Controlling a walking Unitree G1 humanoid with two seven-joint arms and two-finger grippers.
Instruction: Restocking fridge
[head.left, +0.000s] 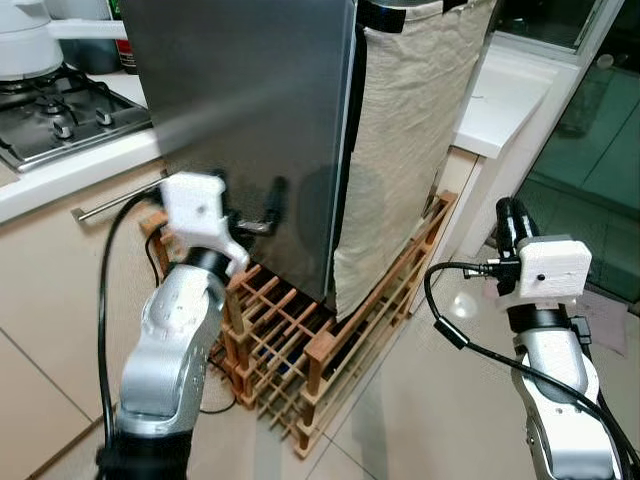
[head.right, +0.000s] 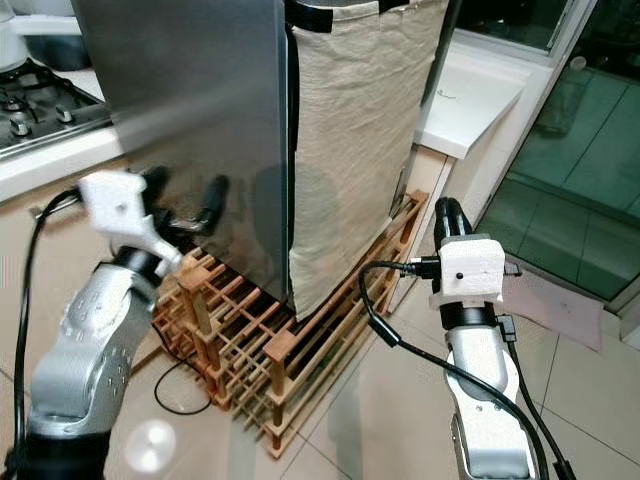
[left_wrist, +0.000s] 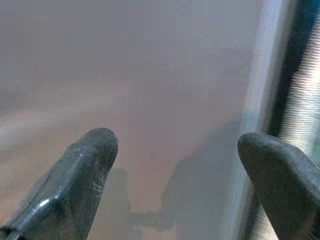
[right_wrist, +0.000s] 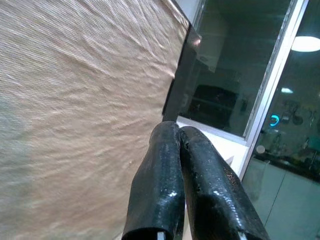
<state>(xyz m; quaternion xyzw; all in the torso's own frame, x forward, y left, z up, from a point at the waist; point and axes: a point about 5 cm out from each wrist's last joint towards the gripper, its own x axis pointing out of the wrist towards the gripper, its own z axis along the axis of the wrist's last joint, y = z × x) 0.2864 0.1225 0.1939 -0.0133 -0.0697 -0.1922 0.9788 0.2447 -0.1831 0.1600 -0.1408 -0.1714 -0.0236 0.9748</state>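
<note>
Silver left arm (head.left: 170, 350) rises nearest the lens, its left gripper (head.left: 250, 215) raised to the lower part of the fridge (head.left: 250, 120), fingers (left_wrist: 85, 175) spread apart just before the grey steel door, empty. Fridge itself is the largest thing: a tall steel box standing on a wooden slatted rack (head.left: 330, 350) on the tiled floor (head.left: 440, 410). Beige cloth (head.left: 400, 150) hangs down the fridge's side, reaching the rack. White counter (head.left: 505, 100) sits beyond the cloth; gas hob (head.left: 60, 120) on the worktop at the robot's left. Right arm (head.left: 560, 390) held up over the floor, right gripper (right_wrist: 180, 142) with fingers pressed together, holding nothing, pointing past the cloth toward dark glass doors (right_wrist: 260, 80). Black cable (head.left: 110, 300) loops beside the left arm.
</note>
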